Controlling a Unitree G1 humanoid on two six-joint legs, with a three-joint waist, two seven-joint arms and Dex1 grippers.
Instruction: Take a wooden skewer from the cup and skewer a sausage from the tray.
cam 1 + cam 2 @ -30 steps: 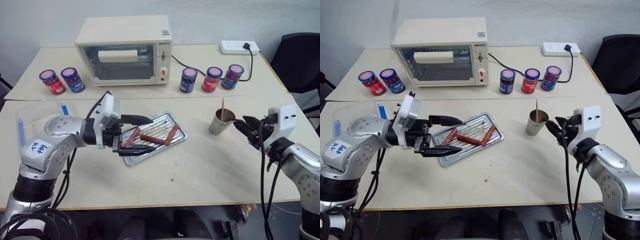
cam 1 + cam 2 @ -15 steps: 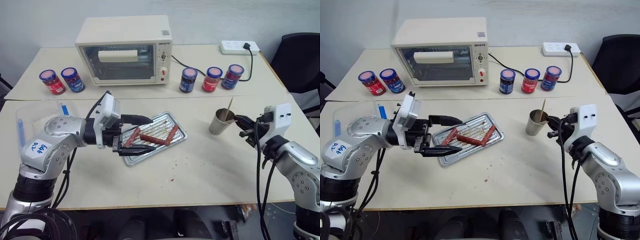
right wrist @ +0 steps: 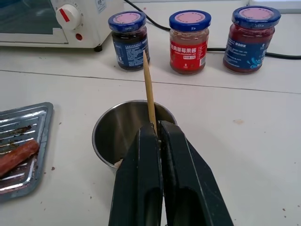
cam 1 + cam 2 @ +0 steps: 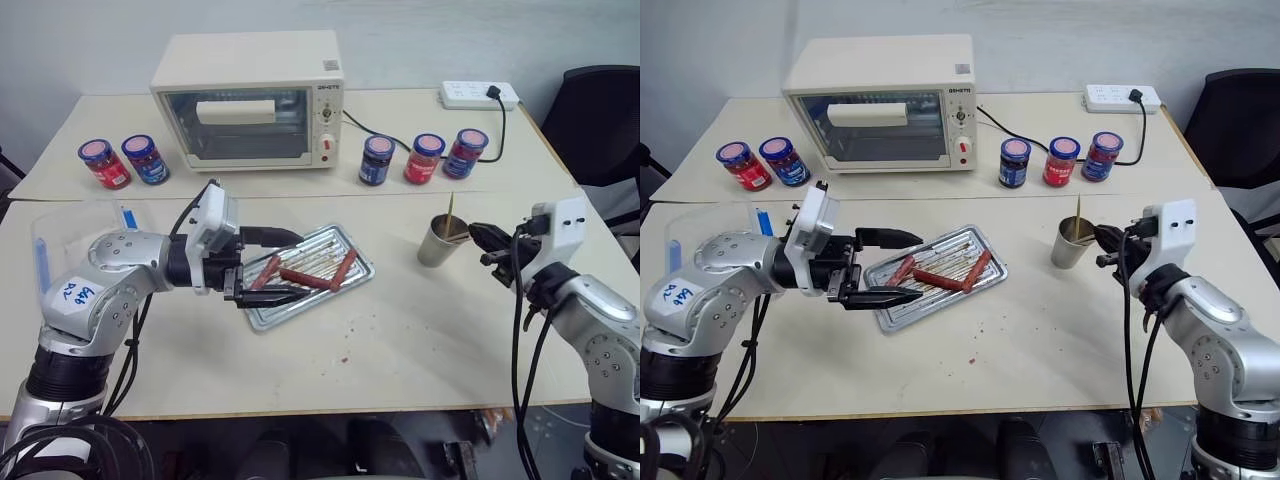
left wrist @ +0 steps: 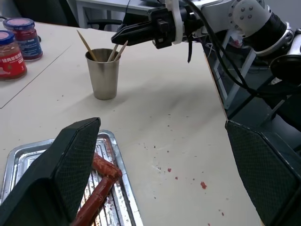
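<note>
The cup [image 4: 436,248] stands right of the tray [image 4: 322,240] and holds several wooden skewers [image 5: 85,40]. My right gripper [image 3: 157,127] hovers level over the cup's rim, shut at the end of one wooden skewer [image 3: 148,89] that leans over the rim toward it. Three sausages lie on the tray, one near its right end [image 4: 343,268], one in the middle [image 4: 298,277] and one at the left [image 4: 266,273]. My left gripper [image 4: 300,267] stands open above the tray, its fingers [image 5: 70,165] spread wide with nothing between them.
A toaster oven [image 4: 250,98] sits at the back. Two jars [image 4: 125,160] stand to its left, and three jars [image 4: 422,158] and a power strip [image 4: 478,95] to its right. A clear plastic box [image 4: 60,240] is at the left edge, a black chair [image 4: 600,110] at the right.
My right gripper, open beside the cup a second ago, has closed at the end of a skewer and now sits over the rim. Another skewer stands straighter. The left arm has not moved.
</note>
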